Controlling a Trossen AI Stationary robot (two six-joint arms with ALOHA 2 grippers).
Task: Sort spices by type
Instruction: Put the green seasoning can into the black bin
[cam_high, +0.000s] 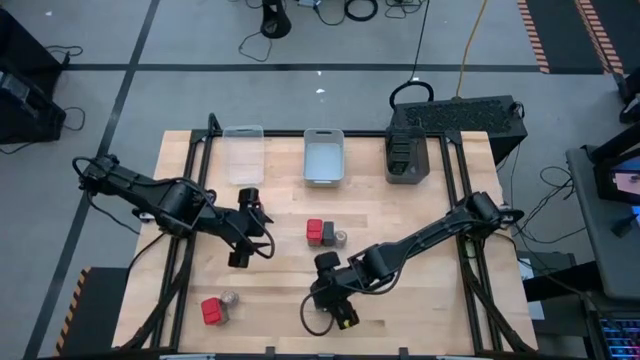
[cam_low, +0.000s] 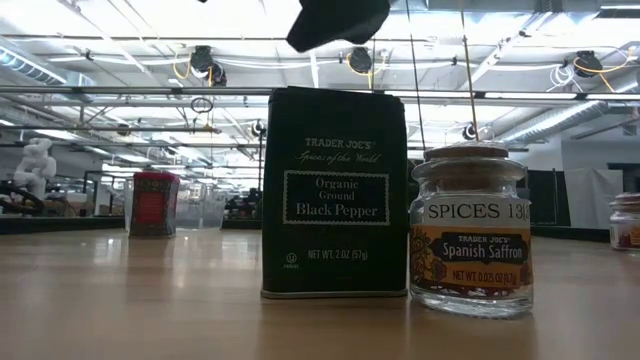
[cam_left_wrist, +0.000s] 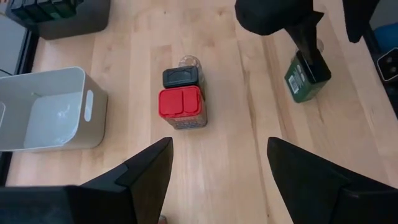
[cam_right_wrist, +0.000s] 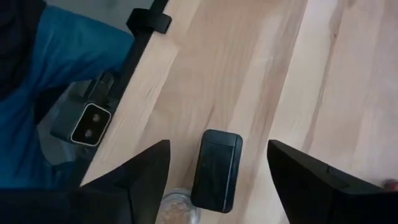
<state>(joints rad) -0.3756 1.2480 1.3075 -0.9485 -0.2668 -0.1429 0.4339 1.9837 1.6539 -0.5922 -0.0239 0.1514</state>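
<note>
Pale wood table (cam_low: 120, 300), workshop w/ ceiling lights behind. Near front edge: black pepper tin (cam_low: 335, 195) upright, label facing camera, saffron jar (cam_low: 470, 232) beside. Right claw (cam_right_wrist: 217, 171) open above tin, empty. Left claw (cam_left_wrist: 217, 168) open, empty, mid-table.

At the centre of the low view, the dark tin (cam_low: 334, 195) reads "TRADER JOE'S", "Spices of the World", "Organic Ground Black Pepper" and "NET WT. 2 OZ (57g)". Just right of it, the glass jar (cam_low: 471, 232) reads "SPICES", "TRADER JOE'S", "Spanish Saffron" and "NET WT. 0.025 OZ".
</note>
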